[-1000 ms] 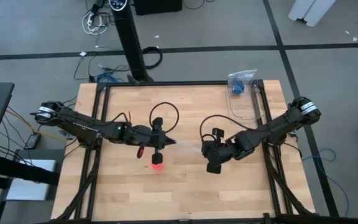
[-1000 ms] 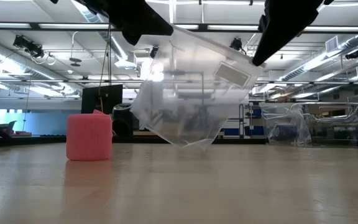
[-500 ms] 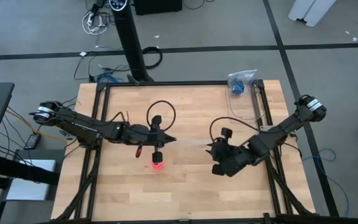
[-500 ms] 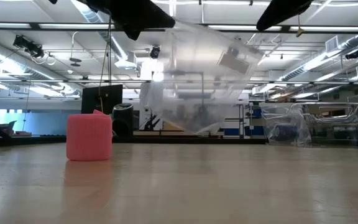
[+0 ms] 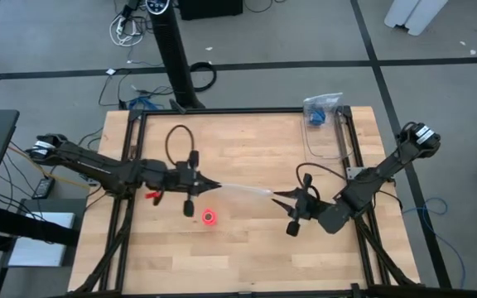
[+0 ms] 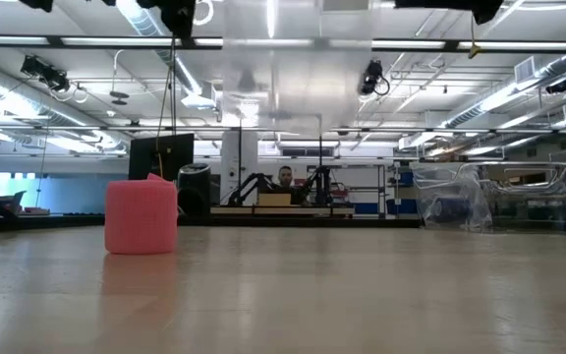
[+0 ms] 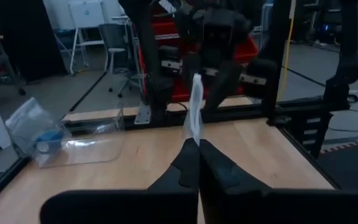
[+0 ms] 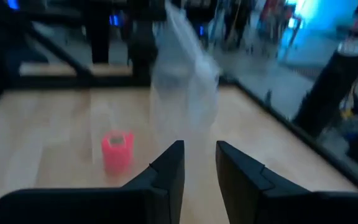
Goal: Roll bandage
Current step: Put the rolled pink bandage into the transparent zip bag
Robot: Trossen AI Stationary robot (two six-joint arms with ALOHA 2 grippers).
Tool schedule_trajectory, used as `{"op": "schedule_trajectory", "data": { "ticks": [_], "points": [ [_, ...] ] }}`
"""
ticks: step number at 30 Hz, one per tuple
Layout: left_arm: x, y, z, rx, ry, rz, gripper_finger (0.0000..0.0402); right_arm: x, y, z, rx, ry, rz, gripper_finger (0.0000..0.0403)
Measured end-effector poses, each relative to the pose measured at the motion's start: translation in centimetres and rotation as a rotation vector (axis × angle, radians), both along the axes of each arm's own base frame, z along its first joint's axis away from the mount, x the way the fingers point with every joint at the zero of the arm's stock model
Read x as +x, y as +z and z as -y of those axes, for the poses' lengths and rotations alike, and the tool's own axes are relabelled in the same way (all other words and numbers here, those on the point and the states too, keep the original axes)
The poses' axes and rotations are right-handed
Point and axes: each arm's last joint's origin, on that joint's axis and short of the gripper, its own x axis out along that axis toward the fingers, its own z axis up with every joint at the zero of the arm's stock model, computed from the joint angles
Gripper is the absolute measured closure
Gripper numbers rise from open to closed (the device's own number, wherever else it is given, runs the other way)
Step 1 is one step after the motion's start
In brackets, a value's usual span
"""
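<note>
The bandage is a small pink roll [image 5: 209,217] standing on end on the wooden table; it also shows in the low view [image 6: 141,216] and the right wrist view [image 8: 117,151]. No gripper touches it. A clear plastic bag [image 5: 245,191] hangs in the air between my two grippers, just beyond the roll. My left gripper [image 5: 208,184] is shut on its left end. My right gripper [image 5: 277,195] is at its right end, with its open fingertips just short of the bag [image 8: 182,93]. My left gripper pinches the bag's left edge [image 7: 195,135] between its two shut fingertips, coming level from the table's left. The bag is lifted clear of the table and stands edge-on beyond the fingers. My right gripper has its open fingers just off the bag's right end [image 8: 194,134], coming level from the table's right. The bag stretches away from it, clear of the table.
A clear plastic container [image 5: 325,145] and a clear bag holding something blue [image 5: 320,110] sit at the table's far right corner; they also show in the left wrist view [image 7: 61,140]. Black frame rails run along the table's left and right edges.
My left gripper has gone toward the table's left edge, my right gripper mainly up. The clear bag between them has risen to the top of the low view and still hangs down as a sheet, seen edge-on from above. The pink roll has stayed put.
</note>
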Motion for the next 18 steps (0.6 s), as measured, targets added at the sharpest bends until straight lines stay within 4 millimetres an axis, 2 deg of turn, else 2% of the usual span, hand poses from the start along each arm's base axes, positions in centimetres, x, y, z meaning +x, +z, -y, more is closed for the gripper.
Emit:
{"op": "schedule_trajectory", "data": {
  "ticks": [8,18],
  "points": [
    [-1.12,0.85,0.22,0.013,-0.013,0.03,0.0401,0.39,0.39,0.07,-0.008,0.038,0.198,0.0316],
    [-1.12,0.91,0.26,0.012,0.011,0.037,0.0401,0.81,0.83,0.25,0.0,0.155,0.235,0.0324]
  ]
}}
